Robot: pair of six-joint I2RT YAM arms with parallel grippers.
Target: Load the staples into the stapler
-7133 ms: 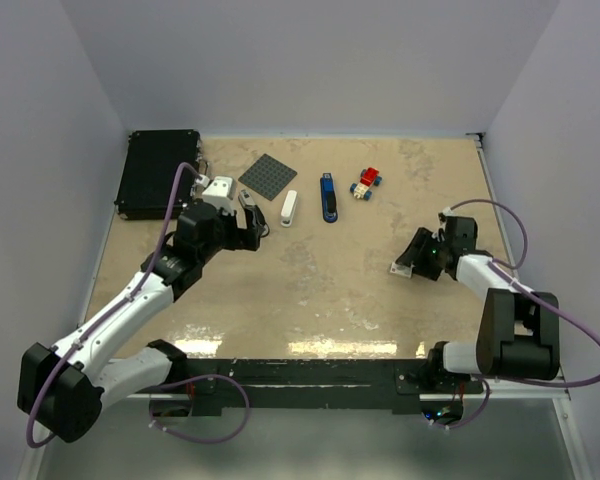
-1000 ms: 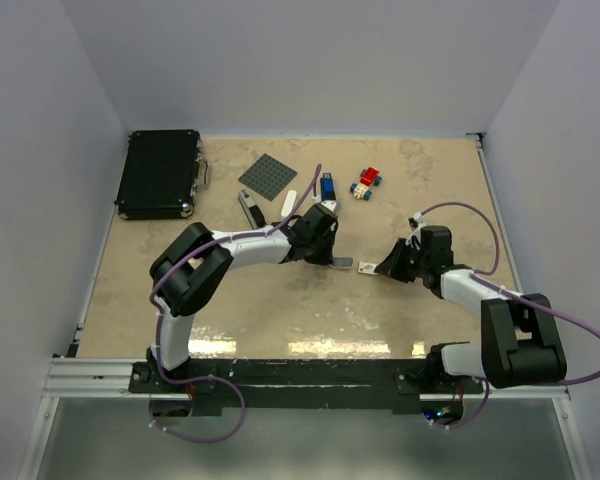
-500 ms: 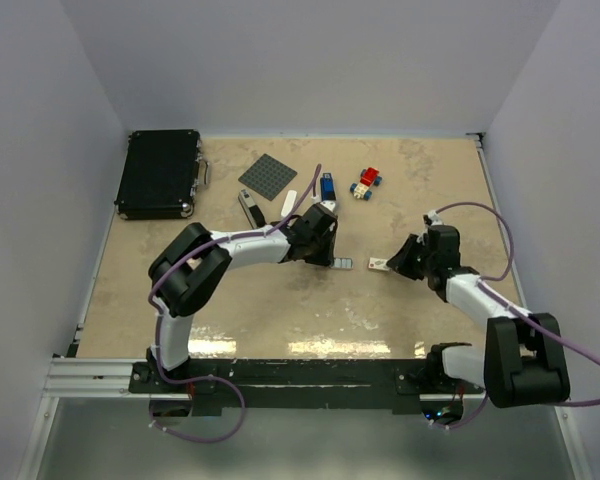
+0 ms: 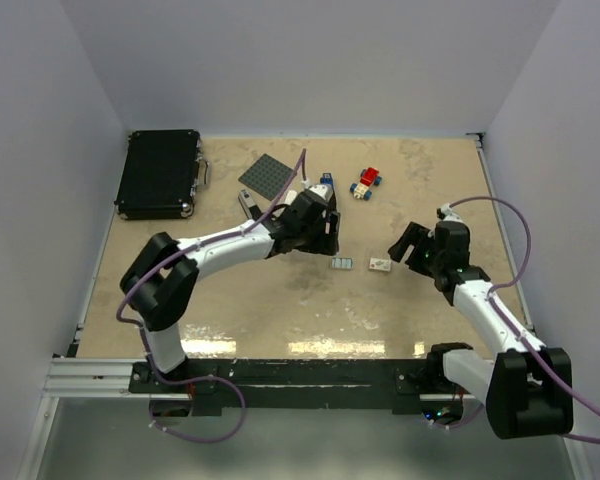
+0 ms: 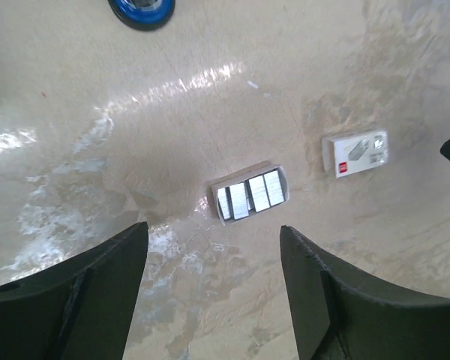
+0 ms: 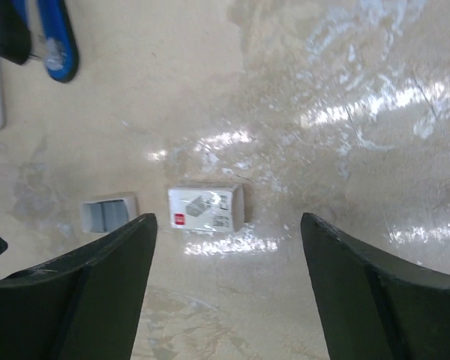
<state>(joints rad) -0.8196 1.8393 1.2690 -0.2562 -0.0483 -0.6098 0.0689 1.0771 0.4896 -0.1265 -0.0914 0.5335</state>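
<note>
Opened and lifted since before, left gripper [image 5: 211, 244] hovers over the staples tray [image 5: 251, 195]; right gripper [image 6: 226, 225], open too, over its white sleeve [image 6: 206, 209]; blue stapler [image 6: 58, 37], seemingly, beyond.

Bare worktop [image 4: 310, 310] is found on the near side of the staples [image 4: 341, 263] and the white box [image 4: 380, 264] beside them. The flanks are taken by the left gripper [image 4: 328, 242] and right gripper [image 4: 405, 250], jaws spread.

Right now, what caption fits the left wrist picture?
Open left pincer hovers above the staple tray, its white sleeve lying apart beside it.
</note>
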